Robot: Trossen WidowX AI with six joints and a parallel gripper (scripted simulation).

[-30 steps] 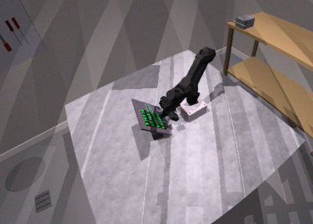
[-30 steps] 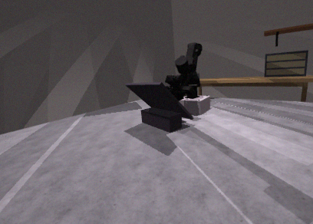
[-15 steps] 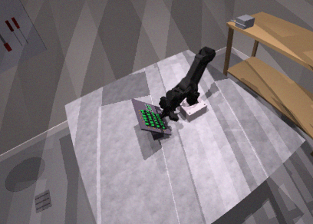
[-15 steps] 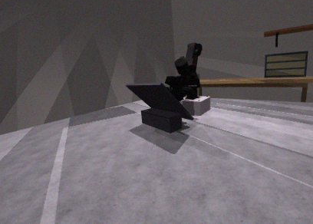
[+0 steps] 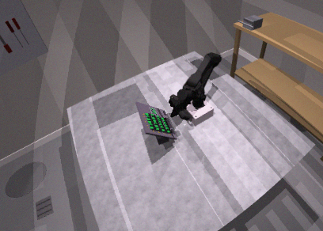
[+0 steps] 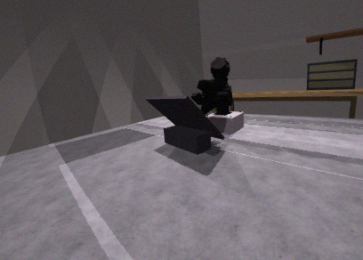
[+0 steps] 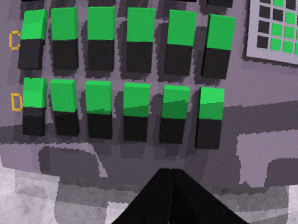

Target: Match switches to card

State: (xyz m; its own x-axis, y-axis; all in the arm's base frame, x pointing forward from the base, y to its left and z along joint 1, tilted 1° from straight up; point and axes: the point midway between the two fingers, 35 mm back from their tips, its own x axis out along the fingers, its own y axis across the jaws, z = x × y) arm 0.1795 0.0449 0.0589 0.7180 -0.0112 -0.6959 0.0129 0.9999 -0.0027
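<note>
The tilted switch panel [image 5: 142,108] [image 6: 171,107] shows rows C and D in the wrist view, with six green-and-dark switches each. The C-row left switch [image 7: 32,39], D-row left switch [image 7: 34,106] and D-row right switch [image 7: 210,117] have brighter green tops than their neighbours; which halves are raised is hard to tell. The card [image 7: 252,30] [image 5: 153,111] is cut off in the wrist view; its visible left squares are dark in the lower three rows, and the two nearest rows show green beside them. My gripper [image 7: 169,178] is shut and empty, appearing below row D. It is partly hidden in the exterior view.
A dark block [image 6: 187,140] supports the panel on the table [image 5: 119,179]. The arm's pale base [image 5: 203,112] [image 6: 236,122] stands behind the panel's near edge. A wooden shelf [image 5: 285,56] is off to the right.
</note>
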